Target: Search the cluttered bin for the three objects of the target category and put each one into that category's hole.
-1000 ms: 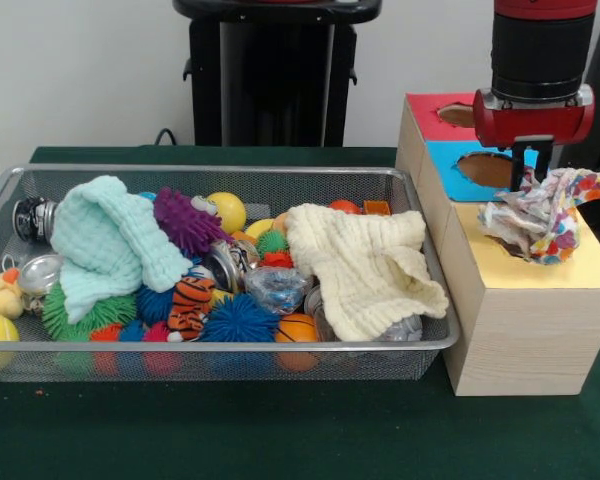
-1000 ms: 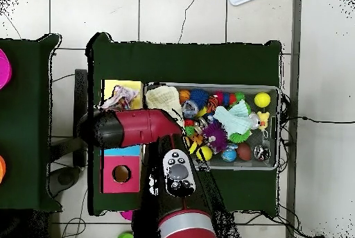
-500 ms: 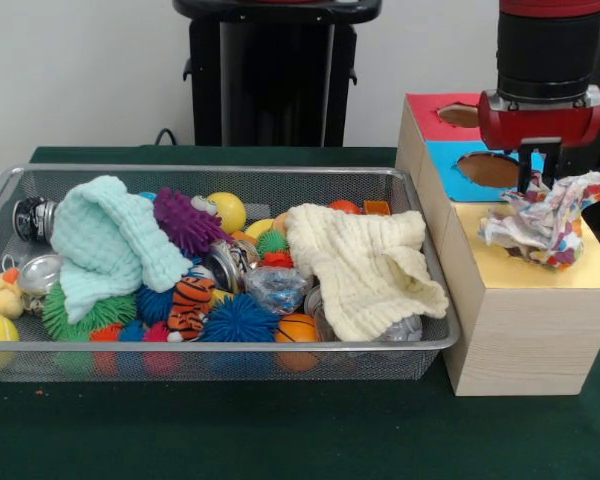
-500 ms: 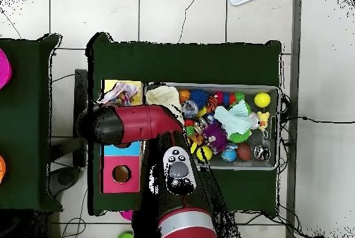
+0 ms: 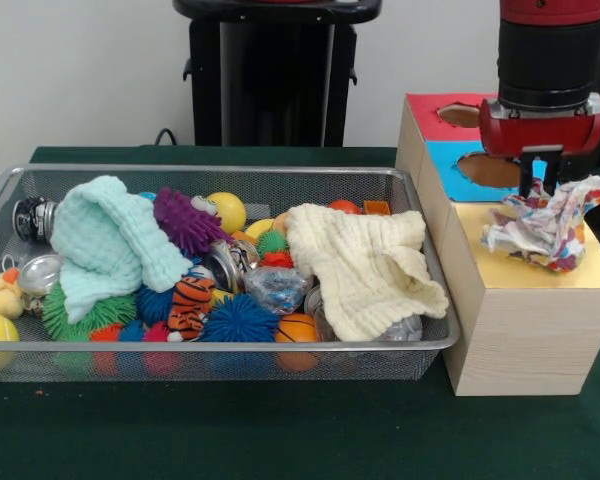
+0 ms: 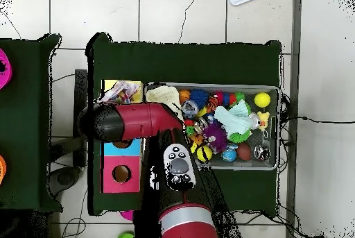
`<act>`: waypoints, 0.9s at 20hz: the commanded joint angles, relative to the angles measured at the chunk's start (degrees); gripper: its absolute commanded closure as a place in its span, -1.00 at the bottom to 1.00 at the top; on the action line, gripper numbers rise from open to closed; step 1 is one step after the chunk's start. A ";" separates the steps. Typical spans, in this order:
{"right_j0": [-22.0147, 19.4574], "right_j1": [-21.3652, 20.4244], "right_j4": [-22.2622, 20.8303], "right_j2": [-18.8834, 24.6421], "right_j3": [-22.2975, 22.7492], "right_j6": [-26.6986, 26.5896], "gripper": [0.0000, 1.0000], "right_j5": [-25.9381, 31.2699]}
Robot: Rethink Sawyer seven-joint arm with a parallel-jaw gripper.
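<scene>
My gripper [image 5: 540, 188] hangs over the pale wood box with the yellow face [image 5: 500, 268], right of the wire-mesh bin [image 5: 230, 346]. It is shut on a crumpled white fabric piece with coloured blotches [image 5: 545, 225], whose lower folds rest on the yellow face and hide the hole. In the overhead view the fabric [image 6: 119, 93] lies on the yellow box [image 6: 107, 86] beside the red arm [image 6: 132, 123], which hides the gripper. No other printed fabric piece shows in the bin [image 6: 277, 128].
The bin holds a mint-green waffle cloth [image 5: 105, 250], a cream waffle cloth [image 5: 365, 265], spiky balls, cans and small toys. The blue-faced hole [image 5: 485, 168] and the red-faced hole [image 5: 458, 114] lie behind the yellow box.
The gripper has shifted a little to the right over the yellow box with the fabric. The fabric has sagged lower and spread flatter onto the yellow face.
</scene>
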 commanded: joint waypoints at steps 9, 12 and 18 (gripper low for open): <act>-0.20 3.85 0.33 -0.21 -2.82 6.81 1.00 -0.05; 0.11 4.21 0.42 -0.25 -3.36 7.08 1.00 -0.21; 0.92 6.70 -0.55 -1.01 -4.21 7.57 1.00 -3.19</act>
